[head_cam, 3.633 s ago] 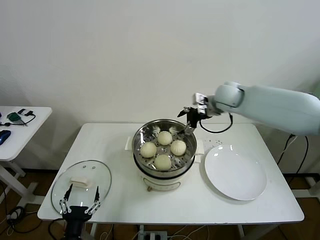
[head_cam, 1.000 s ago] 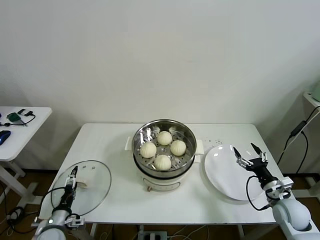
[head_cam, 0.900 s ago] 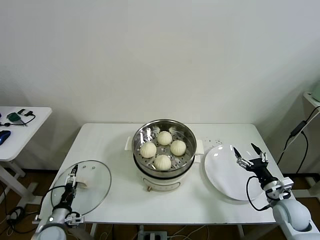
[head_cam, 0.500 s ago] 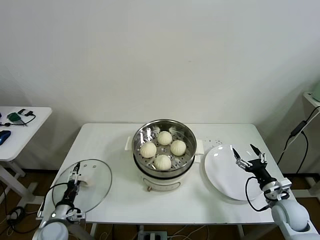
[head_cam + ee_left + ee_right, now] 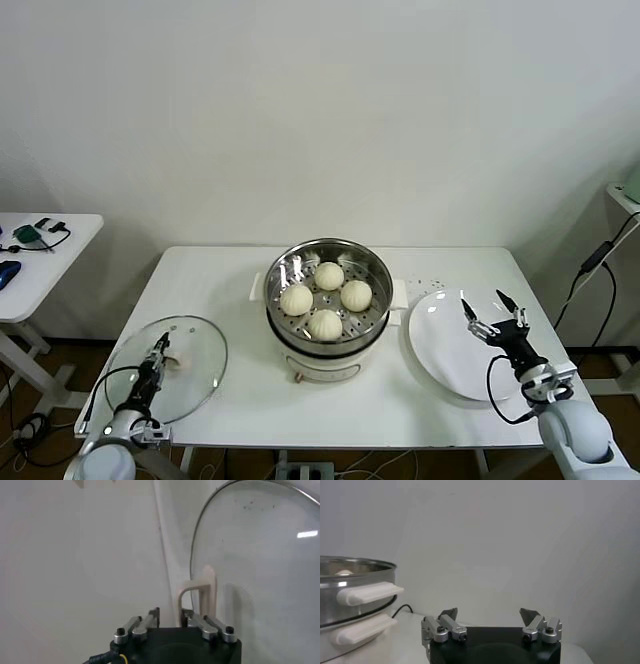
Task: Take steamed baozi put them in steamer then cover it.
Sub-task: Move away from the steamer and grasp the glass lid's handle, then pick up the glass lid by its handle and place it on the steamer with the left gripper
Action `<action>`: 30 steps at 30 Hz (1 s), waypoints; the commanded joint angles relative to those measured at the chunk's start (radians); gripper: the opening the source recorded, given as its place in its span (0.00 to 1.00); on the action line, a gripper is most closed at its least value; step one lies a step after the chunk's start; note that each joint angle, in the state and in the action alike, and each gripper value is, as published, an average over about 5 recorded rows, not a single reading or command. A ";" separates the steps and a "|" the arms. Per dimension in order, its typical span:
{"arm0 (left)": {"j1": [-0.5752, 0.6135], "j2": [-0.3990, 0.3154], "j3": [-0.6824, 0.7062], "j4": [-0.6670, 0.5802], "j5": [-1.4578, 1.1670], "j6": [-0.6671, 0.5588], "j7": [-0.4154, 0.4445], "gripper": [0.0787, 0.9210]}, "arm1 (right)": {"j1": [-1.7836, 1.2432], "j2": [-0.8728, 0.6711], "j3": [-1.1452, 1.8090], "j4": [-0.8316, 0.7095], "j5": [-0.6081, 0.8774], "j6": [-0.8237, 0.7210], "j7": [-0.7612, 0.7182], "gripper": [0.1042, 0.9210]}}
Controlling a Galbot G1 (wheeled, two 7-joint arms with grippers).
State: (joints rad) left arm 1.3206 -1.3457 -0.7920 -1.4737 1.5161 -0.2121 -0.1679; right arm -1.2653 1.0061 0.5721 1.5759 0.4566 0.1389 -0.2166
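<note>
While the 4 buns [image 5: 327, 298] sit together on the perforated floor of the steamer [image 5: 328, 262], the pot stands uncovered at the middle of the white table [image 5: 250, 400]. 1 bun lies toward the back, 2 side by side across the centre, and 1 nearest the front edge.

At the table's front left corner, the left gripper [image 5: 158, 352] is closing on the white handle [image 5: 199, 596] of the glass lid [image 5: 167, 368]. From the left wrist camera, the handle stands between the 2 fingers [image 5: 210, 624], which are still drawing in on either side of it, and the curved metal rim of the lid arcs away behind. Part of the lid hangs past the table's edge.

On the right side, the right gripper [image 5: 492, 313] hovers over the flat white plate [image 5: 455, 350], which lies just beside the steamer. Its fingers [image 5: 539, 622] are spread wide apart and grasp nothing. From the right wrist camera, the steamer's steel wall and white side handle [image 5: 367, 593] show off to one side.
</note>
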 commanded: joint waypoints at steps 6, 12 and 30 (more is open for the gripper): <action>0.083 0.031 0.019 -0.170 -0.164 0.048 0.018 0.10 | 0.011 -0.003 0.000 -0.014 -0.020 0.005 -0.003 0.88; 0.190 0.065 0.039 -0.359 -0.232 0.206 0.009 0.08 | 0.017 -0.005 -0.003 -0.023 -0.027 0.009 -0.004 0.88; 0.118 0.413 0.453 -0.743 -0.235 0.893 0.113 0.08 | 0.069 -0.006 -0.041 -0.063 -0.070 0.009 -0.003 0.88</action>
State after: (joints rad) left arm 1.5391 -1.1554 -0.6337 -2.0142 1.3074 0.2665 -0.1447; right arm -1.2141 0.9982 0.5436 1.5264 0.4040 0.1474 -0.2205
